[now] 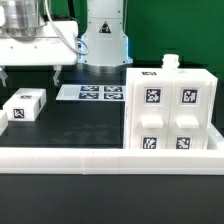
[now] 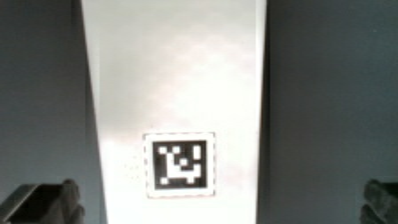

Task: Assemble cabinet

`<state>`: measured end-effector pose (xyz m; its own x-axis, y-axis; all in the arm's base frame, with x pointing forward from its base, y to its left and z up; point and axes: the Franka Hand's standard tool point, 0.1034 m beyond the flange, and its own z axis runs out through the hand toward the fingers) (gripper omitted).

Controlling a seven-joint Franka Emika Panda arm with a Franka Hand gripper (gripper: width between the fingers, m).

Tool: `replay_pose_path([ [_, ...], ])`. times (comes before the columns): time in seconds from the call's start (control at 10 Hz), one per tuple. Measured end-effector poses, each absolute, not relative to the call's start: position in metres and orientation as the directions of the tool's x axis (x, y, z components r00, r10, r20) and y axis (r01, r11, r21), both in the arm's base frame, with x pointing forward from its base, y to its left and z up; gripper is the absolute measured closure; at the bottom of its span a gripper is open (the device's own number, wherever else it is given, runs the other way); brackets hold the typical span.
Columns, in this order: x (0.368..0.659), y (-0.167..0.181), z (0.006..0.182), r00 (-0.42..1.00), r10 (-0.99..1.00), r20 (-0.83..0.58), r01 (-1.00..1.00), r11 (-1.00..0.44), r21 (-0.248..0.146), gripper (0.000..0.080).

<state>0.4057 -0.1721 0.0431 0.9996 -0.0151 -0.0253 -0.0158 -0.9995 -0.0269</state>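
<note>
My tool is wide open. Its two fingers stand far apart and hold nothing. It hangs over a small white block that has a black-and-white tag on it. The cabinet is a big white box with tags on its front, and it sits on the black worktop. My tool and the block are well apart from the cabinet, to the exterior view's left of it. The marker board lies flat, nearer the cabinet than the block is

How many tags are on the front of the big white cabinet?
4 on the cabinet, by the exterior view's sides: upper left tag, upper right tag, lower left tag, lower right tag. Other faces may hide more.
</note>
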Motion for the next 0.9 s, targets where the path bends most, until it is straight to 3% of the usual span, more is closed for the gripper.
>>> replay_pose_path([
  [0.4,0.396,-0.181,0.021,0.999,0.017,-0.037,0.016,-1.000,-0.007,0.0002],
  [0.9,0.391,-0.181,0.013,0.999,0.017,-0.052,0.017,-1.000,-0.010,0.0002],
])
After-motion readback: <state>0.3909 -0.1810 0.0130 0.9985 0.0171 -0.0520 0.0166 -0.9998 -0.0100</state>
